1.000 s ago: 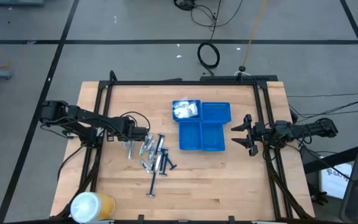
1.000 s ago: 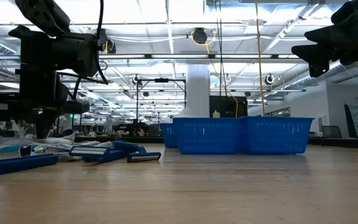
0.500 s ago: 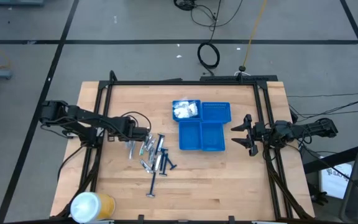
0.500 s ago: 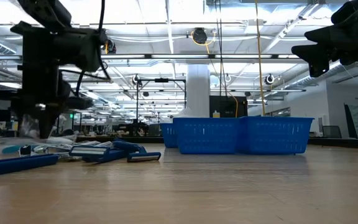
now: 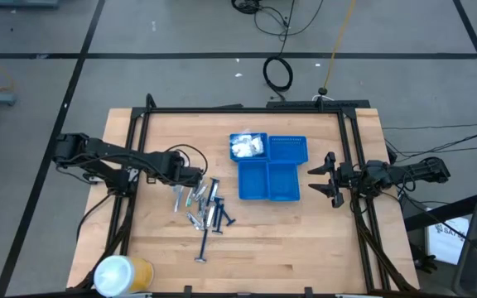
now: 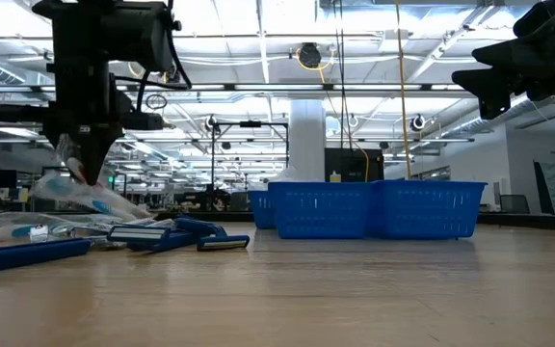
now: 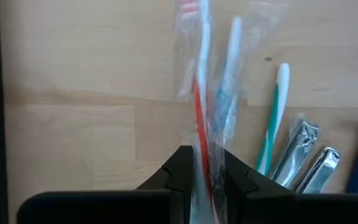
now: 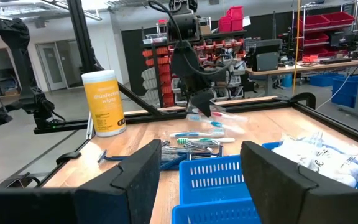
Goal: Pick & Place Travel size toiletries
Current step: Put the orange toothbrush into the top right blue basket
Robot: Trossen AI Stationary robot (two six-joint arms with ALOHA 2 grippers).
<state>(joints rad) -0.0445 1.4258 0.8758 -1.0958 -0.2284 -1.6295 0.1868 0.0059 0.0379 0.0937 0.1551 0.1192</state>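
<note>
The left end effector (image 6: 83, 166) has risen since a moment ago, its fingers pinched on a clear crinkly packet of toothbrushes (image 6: 90, 196), one end up, the other drooping toward the pile of razors and clippers (image 5: 207, 213) below. The pick looks done. The blue plastic compartment tray (image 5: 269, 168) sits off to its side with bare wooden bench (image 5: 172, 141) between. The right end effector (image 5: 326, 179) waits half open beyond the tray.

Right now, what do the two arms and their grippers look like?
Both arms are black, jointed and slender. A thin dark cable loops over the left arm near its wrist. The left gripper has two flat, angular black fingers. The right gripper splays two black prongs; its fingers are broad, matte black plates. No markings show.
</note>
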